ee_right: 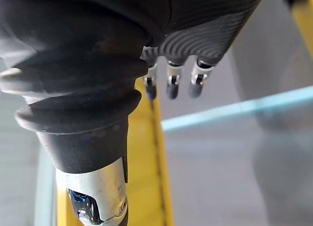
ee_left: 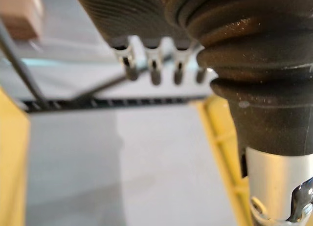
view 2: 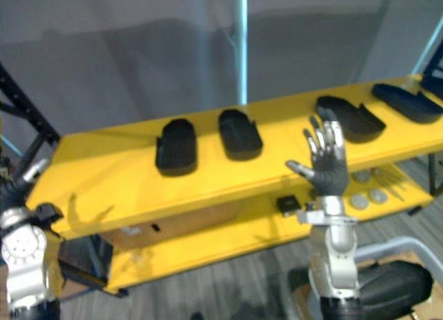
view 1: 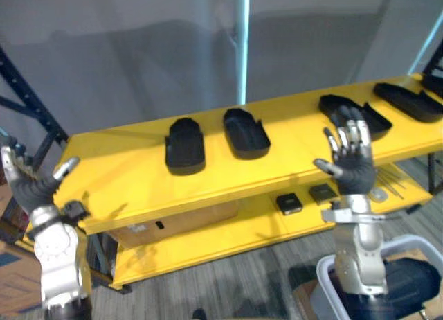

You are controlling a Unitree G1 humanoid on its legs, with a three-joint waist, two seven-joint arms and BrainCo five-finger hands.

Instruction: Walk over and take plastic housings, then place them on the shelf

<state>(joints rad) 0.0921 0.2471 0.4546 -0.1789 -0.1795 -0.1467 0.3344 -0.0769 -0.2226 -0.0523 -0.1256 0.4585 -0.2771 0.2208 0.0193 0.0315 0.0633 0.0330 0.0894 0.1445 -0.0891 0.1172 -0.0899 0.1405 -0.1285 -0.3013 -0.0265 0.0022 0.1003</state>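
silver fingers of the right hand [view 1: 353, 166] stand straight and fanned, thumb out to the side, dark back toward the head camera. nothing held. it is raised in front of the yellow shelf unit's top board [view 1: 124, 174], near the front edge; contact with the board: cannot tell, looks clear of it.

left hand [view 1: 31, 188]: raised at the unit's left end, fingers extended, thumb out, released, empty. its wrist view agrees: fingers straight, nothing between them.

task parts: five black plastic housings lie on the top board, well apart from one another.
- rounded housing [view 1: 185, 147], left of centre, hollow side up
- open housing [view 1: 246, 133], just right of it, hollow side up
- third housing [view 2: 363, 122], beyond the right hand's fingertips, partly hidden by them
- fourth and fifth housings, further right, near the far end

lower board [view 1: 208, 244]: two small black square parts [view 1: 288, 203] and a few silver discs [view 2: 360, 199]. not task items as far as i can judge.

step (judgement): approach done or nearly so, take not yet begun. both hands are free and no housing is lifted.

next move (judgement): the third housing is the closest to the right hand. lower the hand over it, span its width with thumb on one long side and fingers on the other, then close. the shell is shallow and smooth, so the grip should seat low on the walls or it may slip on lift.
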